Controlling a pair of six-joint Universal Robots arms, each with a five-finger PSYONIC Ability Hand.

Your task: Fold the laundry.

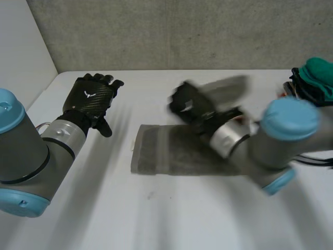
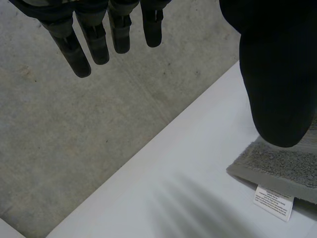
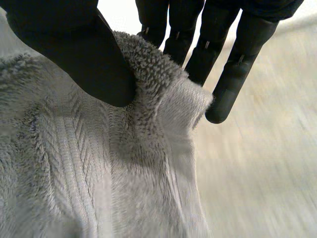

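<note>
Left arm (image 1: 23, 156) sits closest, w/ right arm (image 1: 281, 140) opposite; two arms, one per side of the white table (image 1: 171, 219). One grey towel (image 1: 166, 153) lies mid-table, just right of centre, long side running across, most of it flat.

Right hand (image 1: 190, 103) is over the towel's far edge. Its thumb presses the terry against the fingers (image 3: 223, 74), so it has a pinch on that edge, and a flap is raised off the table, prob. to carry it over the rest for a fold.

Left hand (image 1: 92, 99) hovers above bare table, well apart from the towel, fingers straight and spread, holding nothing. Prob. parked there to keep out of the fold's way.

One pile of other laundry (image 1: 315, 78), green and dark pieces, sits at the table's far right corner, apart from the towel; looks like the waiting stock.

One white label (image 2: 271, 202) hangs off the towel's left end.
</note>
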